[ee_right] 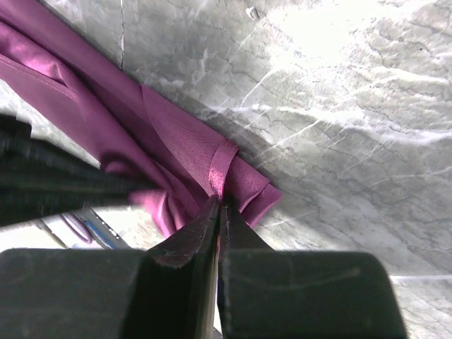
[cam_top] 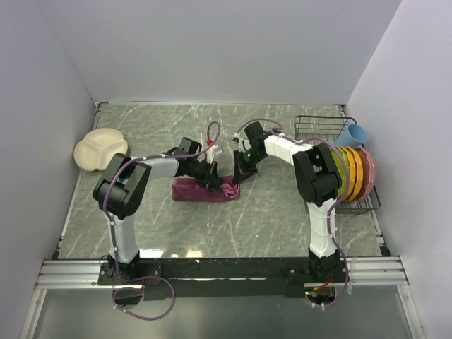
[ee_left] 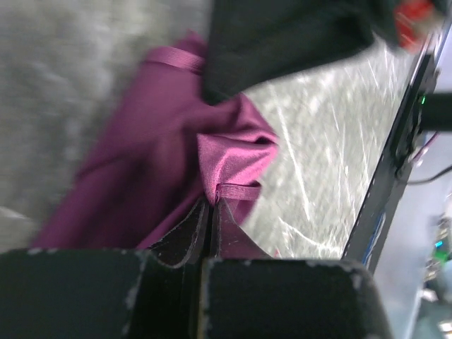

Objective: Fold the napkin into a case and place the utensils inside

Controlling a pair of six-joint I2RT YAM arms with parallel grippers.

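Napkin (cam_top: 201, 191) lies bunched into a short thick band at the middle of the table (cam_top: 282, 219), between your two arms, and it is not yet the flat narrow case the task asks for. Your left end effector (ee_left: 210, 206) is clenched on a pinch of cloth just beside a hemmed edge. Your right end effector (ee_right: 219, 206) is clenched on the hem at the band's right-hand corner. With both grips toward that right end, you appear to be holding one edge taut so a fold can be laid.

The two wrists sit near each other, so draw them apart along the band rather than across it. Bare marble shows on the near side and to the right of the cloth. The cream divided plate (cam_top: 100, 150) and the dish rack (cam_top: 318, 126) are well apart from it. You cannot make out the utensils here, so check where they lie before sweeping any cloth outward
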